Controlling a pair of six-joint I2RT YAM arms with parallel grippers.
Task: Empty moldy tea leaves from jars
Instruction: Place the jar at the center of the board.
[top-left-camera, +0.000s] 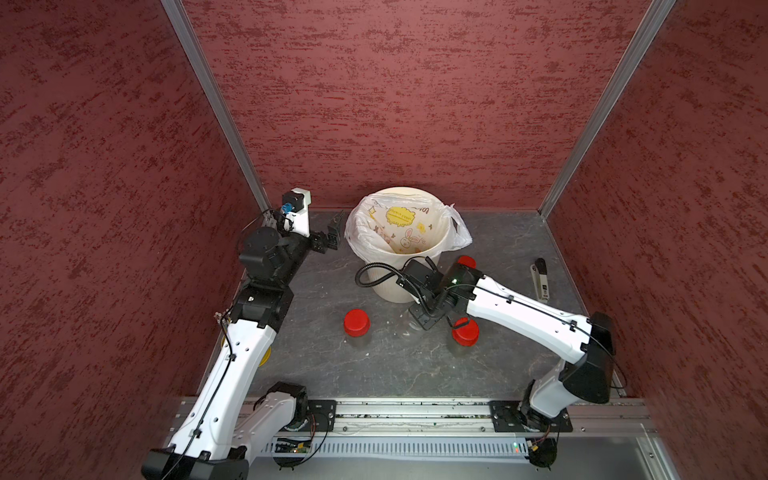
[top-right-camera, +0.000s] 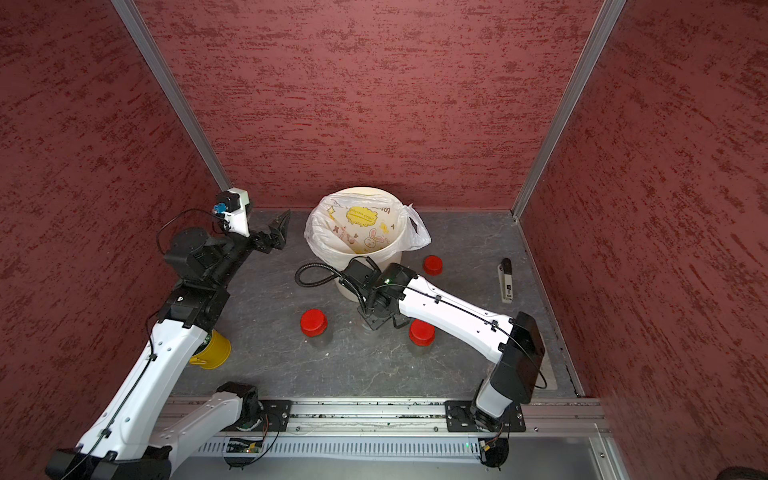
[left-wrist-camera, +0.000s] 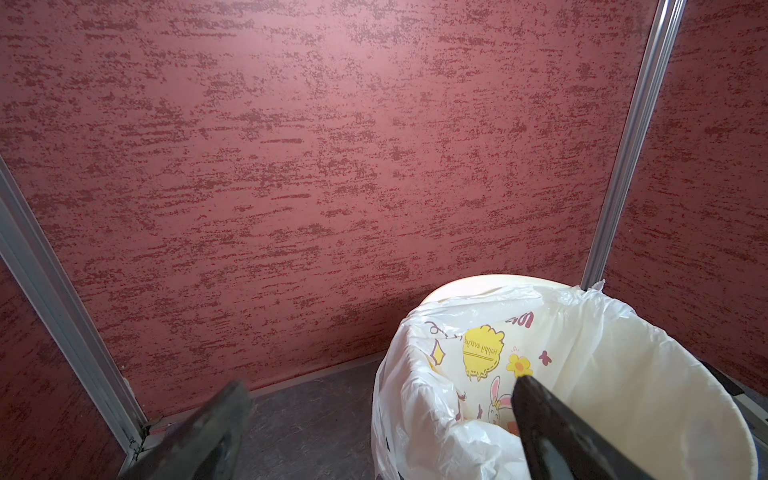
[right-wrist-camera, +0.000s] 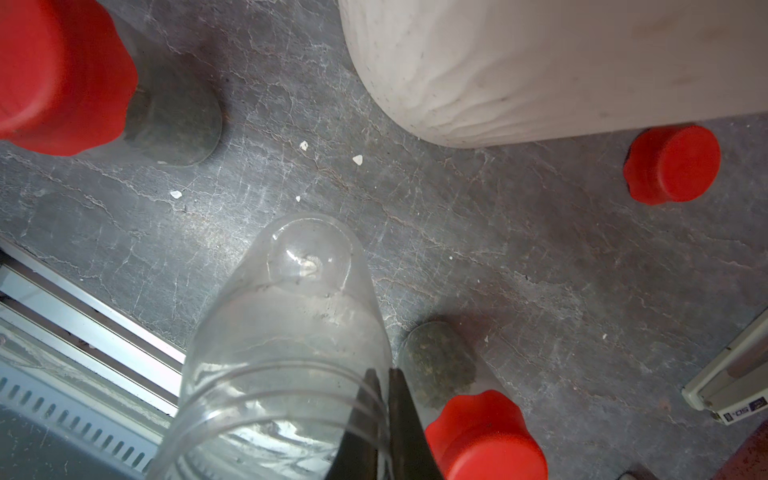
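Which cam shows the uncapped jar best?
Right wrist: the uncapped jar is close up, its clear walls look empty, and its rim is pinched by the right gripper. Both top views hide it almost wholly under that arm. Left wrist misses it, facing the bin.

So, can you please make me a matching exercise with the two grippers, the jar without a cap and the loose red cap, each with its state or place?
Things
1. left gripper
2. right gripper
3. uncapped jar
4. loose red cap

States or places
a. lying on the table beside the bin
b. shut on a jar's rim
c. open, holding nothing
d. clear, almost nothing inside

Pairs: 1-c, 2-b, 3-d, 4-a
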